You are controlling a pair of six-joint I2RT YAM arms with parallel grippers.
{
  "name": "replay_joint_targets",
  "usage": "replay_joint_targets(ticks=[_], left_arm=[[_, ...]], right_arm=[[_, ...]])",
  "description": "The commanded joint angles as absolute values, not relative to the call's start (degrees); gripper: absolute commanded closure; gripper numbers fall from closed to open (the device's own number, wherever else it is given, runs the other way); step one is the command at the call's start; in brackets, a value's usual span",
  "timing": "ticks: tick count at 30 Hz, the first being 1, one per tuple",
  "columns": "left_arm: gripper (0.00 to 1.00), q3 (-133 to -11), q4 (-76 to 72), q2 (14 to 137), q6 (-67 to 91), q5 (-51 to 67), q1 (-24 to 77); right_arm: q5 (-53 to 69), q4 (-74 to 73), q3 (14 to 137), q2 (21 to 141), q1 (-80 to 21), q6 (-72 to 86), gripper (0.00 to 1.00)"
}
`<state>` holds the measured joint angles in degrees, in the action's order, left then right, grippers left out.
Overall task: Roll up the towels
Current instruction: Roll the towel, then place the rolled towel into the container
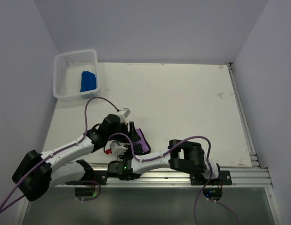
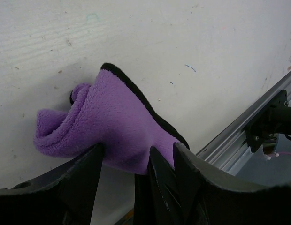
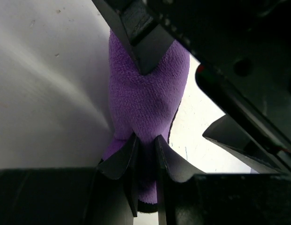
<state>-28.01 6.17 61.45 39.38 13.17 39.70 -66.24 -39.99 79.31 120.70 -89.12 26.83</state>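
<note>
A purple towel (image 1: 143,140) with a dark edge lies bunched near the table's front edge, between both arms. My right gripper (image 3: 146,140) is shut on one end of the purple towel (image 3: 145,93), the cloth pinched between its jaws. My left gripper (image 2: 138,152) is open, its fingers (image 2: 84,178) standing either side of the purple towel (image 2: 112,122) and of the right gripper's tips. In the top view the left gripper (image 1: 131,132) comes in from the left and the right gripper (image 1: 135,151) from the right. A bright blue towel (image 1: 88,81) lies in the basket.
A white mesh basket (image 1: 65,60) stands at the back left corner of the table. An aluminium rail (image 1: 183,174) runs along the near edge, close to the towel. Grey walls close in the left, back and right sides.
</note>
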Motion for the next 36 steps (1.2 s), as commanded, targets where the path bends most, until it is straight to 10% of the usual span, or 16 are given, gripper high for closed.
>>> replay_joint_targets(ticks=[1, 36], left_arm=[[0.35, -26.2, 1.32, 63.89, 39.55, 12.05, 40.87], [0.49, -18.63, -20.04, 69.79, 47.64, 5.8, 43.59]], right_arm=[[-69.0, -38.33, 82.18, 119.97, -88.33, 29.44, 0.99], [-71.01, -28.54, 70.49, 109.6, -91.05, 35.06, 1.0]])
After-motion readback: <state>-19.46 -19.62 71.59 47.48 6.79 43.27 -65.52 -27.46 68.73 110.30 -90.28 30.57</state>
